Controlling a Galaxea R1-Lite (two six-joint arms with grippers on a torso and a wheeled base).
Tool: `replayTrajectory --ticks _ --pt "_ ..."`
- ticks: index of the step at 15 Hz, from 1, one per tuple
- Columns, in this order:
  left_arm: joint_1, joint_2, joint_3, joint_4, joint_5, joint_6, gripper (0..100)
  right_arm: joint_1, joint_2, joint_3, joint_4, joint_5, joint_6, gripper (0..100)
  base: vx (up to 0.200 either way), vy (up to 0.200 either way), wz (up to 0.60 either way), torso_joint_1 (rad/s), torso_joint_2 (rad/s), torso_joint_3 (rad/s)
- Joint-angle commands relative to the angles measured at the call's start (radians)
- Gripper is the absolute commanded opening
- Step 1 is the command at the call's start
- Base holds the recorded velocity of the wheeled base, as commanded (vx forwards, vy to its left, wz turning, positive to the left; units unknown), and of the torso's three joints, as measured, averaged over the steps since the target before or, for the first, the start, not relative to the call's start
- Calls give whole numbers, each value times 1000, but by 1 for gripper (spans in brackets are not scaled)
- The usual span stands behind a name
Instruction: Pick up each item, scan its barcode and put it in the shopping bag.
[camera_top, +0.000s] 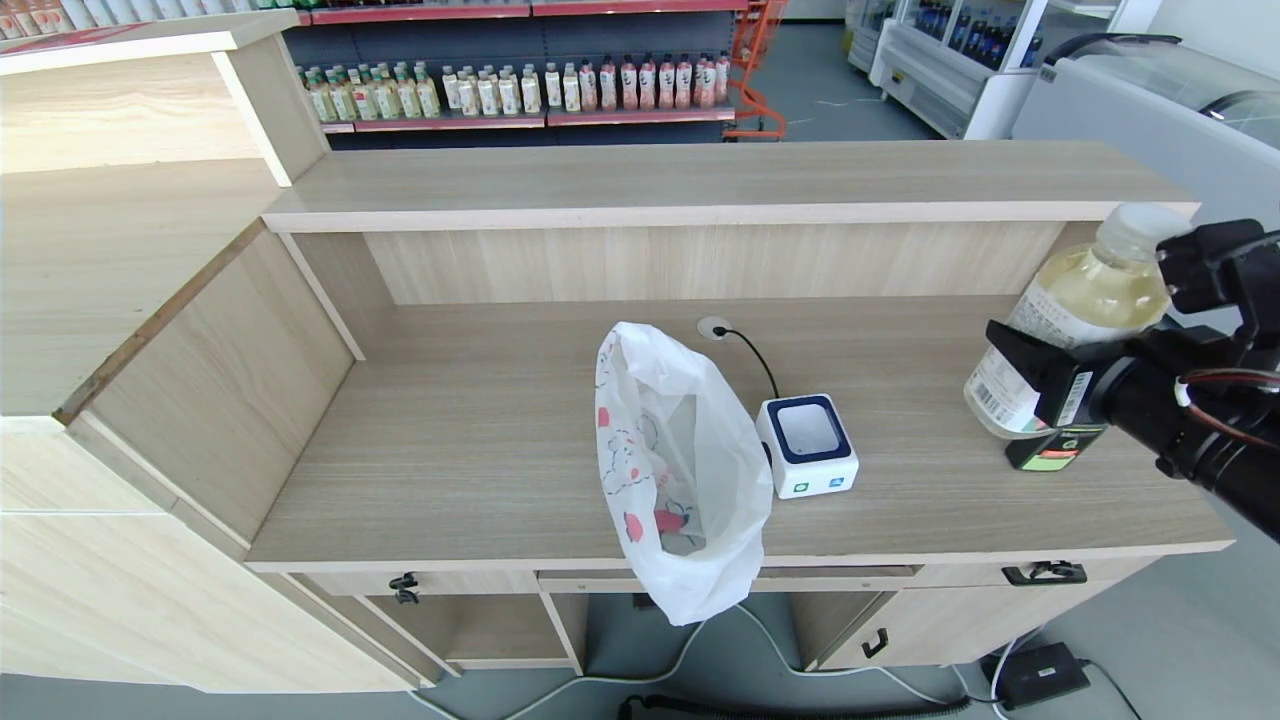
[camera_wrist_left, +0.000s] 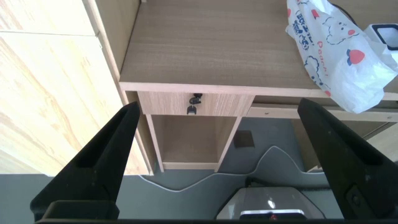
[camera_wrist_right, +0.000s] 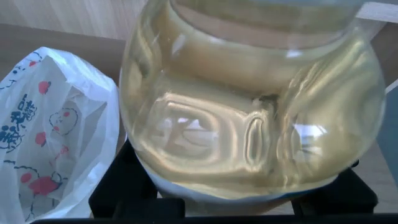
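My right gripper (camera_top: 1110, 315) is shut on a clear bottle (camera_top: 1085, 300) of pale yellow drink with a white cap. It holds the bottle tilted above the right end of the wooden counter (camera_top: 480, 440); the bottle's label with its barcode faces down and left. In the right wrist view the bottle (camera_wrist_right: 249, 106) sits very close. The white shopping bag (camera_top: 680, 470) with red prints stands open at the counter's middle front, hanging over the edge. A white scanner (camera_top: 806, 445) with a blue-framed window sits just right of the bag. My left gripper (camera_wrist_left: 217, 162) is open and holds nothing, low in front of the counter's left drawer.
A raised ledge (camera_top: 700, 185) runs along the counter's back and a wooden side wall (camera_top: 230, 390) closes its left. The scanner's black cable (camera_top: 752, 355) leads to a grommet behind it. A small dark thing with a green and orange label (camera_top: 1050, 455) lies under the bottle. Black fittings are on the drawers (camera_top: 404, 587).
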Motion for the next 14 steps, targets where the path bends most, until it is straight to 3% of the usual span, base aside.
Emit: replayTrajectory --ticks 1,6,14 --pt "0 0 0 1 0 -1 100 2 8 -3 -1 0 -1 0 0 0 0 0 0 0" --pt "0 0 0 1 -8 -11 100 5 44 -12 -8 2 12 0 0 0 0 0 0 0" --pt "0 0 0 0 2 -14 100 123 75 -58 -4 4 13 0 0 200 0 5 2 3"
